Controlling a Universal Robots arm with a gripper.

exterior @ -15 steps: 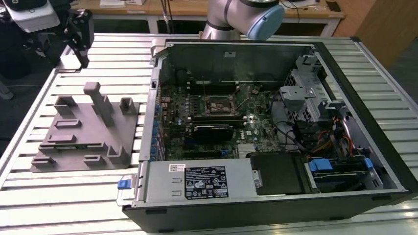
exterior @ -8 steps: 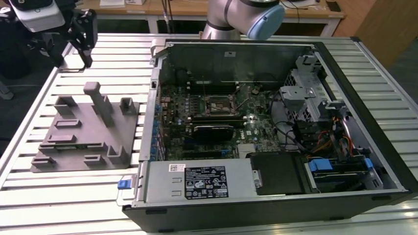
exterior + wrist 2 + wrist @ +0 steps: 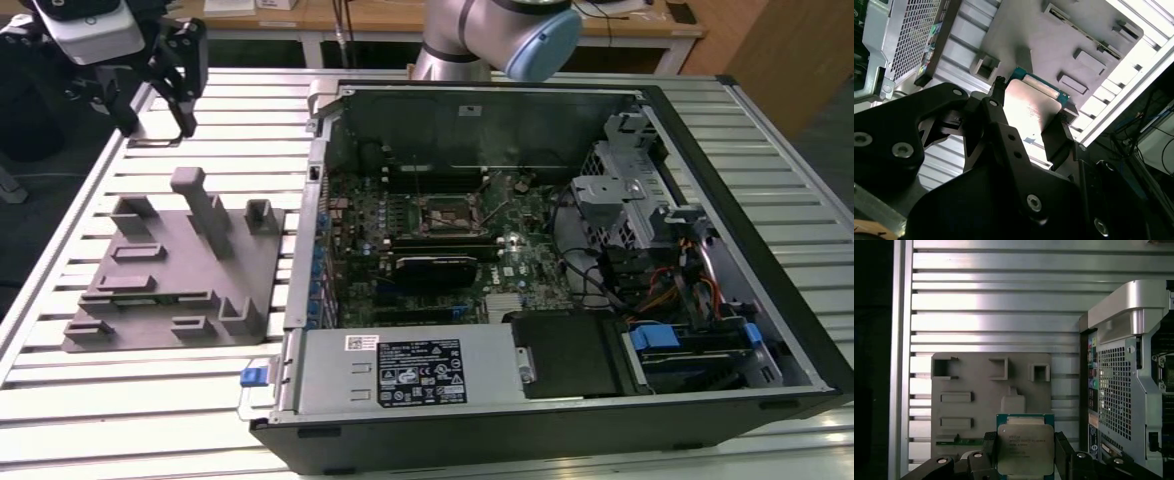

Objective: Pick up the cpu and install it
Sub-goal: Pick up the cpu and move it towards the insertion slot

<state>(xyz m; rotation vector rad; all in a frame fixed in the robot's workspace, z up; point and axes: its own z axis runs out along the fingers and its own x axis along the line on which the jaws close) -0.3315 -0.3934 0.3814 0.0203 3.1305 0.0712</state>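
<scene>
Fingers [image 3: 1061, 452] are clamped on the cpu [image 3: 1025, 449], one at each side edge. Past their tips lies the grey fixture [image 3: 986, 390], with the computer case [image 3: 1124, 380] off to one side.

Slatted metal table [image 3: 254, 120] with two items.
Grey block [image 3: 160, 290] near its edge on the exterior view's left; open computer case [image 3: 561, 445] just beside it.

Slatted aluminium table [image 3: 240, 110], wooden desk [image 3: 387, 18] behind it
</scene>
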